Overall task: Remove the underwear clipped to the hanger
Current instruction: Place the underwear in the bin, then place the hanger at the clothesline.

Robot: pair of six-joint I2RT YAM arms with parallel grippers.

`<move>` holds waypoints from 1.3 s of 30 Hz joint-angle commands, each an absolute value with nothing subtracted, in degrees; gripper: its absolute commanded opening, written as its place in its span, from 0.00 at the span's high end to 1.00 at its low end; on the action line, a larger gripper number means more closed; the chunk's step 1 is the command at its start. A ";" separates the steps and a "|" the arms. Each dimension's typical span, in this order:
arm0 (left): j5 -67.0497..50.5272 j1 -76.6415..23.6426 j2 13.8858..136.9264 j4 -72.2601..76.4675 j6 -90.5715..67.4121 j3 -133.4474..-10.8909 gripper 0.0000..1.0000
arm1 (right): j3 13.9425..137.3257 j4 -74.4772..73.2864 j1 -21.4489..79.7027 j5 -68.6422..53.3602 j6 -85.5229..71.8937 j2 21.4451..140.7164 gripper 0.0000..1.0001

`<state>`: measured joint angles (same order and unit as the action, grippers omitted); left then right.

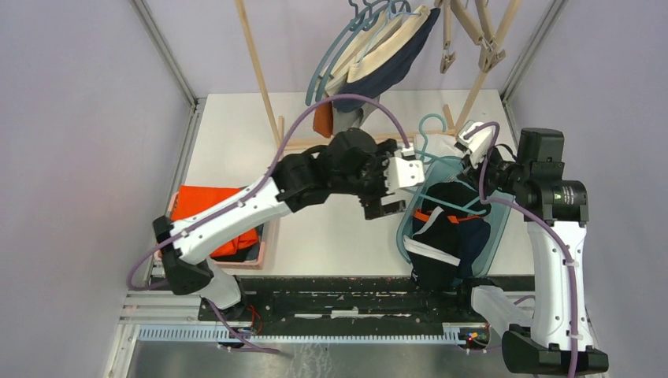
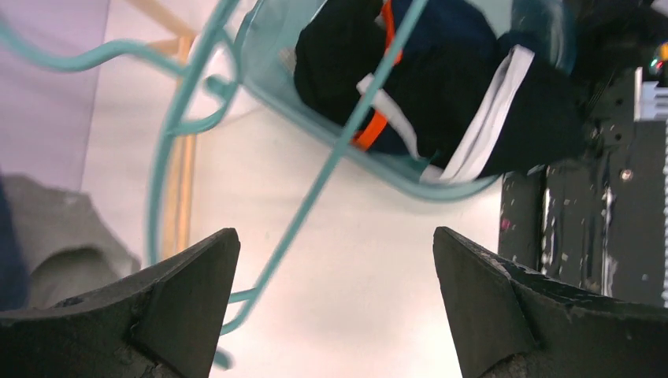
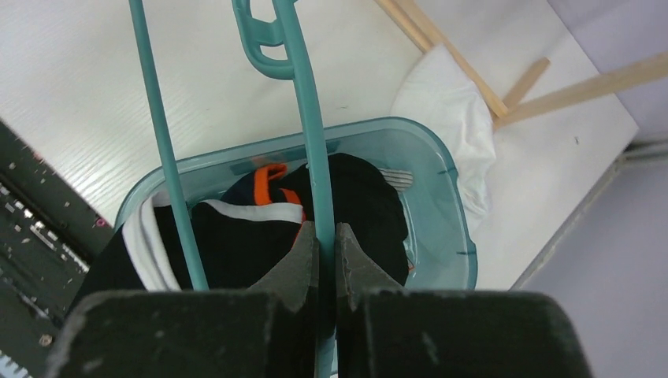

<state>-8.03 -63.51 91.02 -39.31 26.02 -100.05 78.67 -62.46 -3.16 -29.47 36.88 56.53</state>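
Observation:
My right gripper [image 3: 324, 236] is shut on a bar of a teal hanger [image 3: 306, 102], holding it over a teal bin [image 3: 441, 157]. In the bin lies a pile of dark underwear [image 3: 252, 240] with white and orange waistbands. The hanger's bars that show carry no cloth. In the top view the hanger [image 1: 450, 201] crosses the bin [image 1: 496, 228] below my right gripper [image 1: 471, 160]. My left gripper [image 1: 383, 206] hovers just left of the bin. Its jaws [image 2: 335, 236] are wide open over bare table, with the hanger [image 2: 346, 142] and the underwear [image 2: 449, 87] ahead.
More hangers with cream and navy underwear [image 1: 378, 47] hang from a wooden rack [image 1: 260, 71] at the back. A pink tray with a bright-orange folded cloth [image 1: 213, 216] sits at the left. A white cloth [image 3: 453, 118] lies beyond the bin, a grey one [image 2: 63, 236] near the rack.

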 commanded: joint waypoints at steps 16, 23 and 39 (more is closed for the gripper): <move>-28.32 -44.73 75.01 -62.48 30.23 -100.04 0.00 | 81.72 -75.73 -1.75 -61.15 58.43 56.45 0.97; -37.61 -43.21 79.36 -64.29 24.19 -102.13 0.09 | 82.15 -72.30 1.18 -60.70 55.42 56.52 0.97; -43.42 -41.31 83.02 -60.48 19.65 -98.84 0.76 | 73.66 -55.97 8.81 -50.83 44.26 52.86 0.98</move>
<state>-40.82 -41.80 83.05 -62.87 21.45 -98.96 75.33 -63.53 7.46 -52.84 48.93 54.24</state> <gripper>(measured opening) 0.311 0.067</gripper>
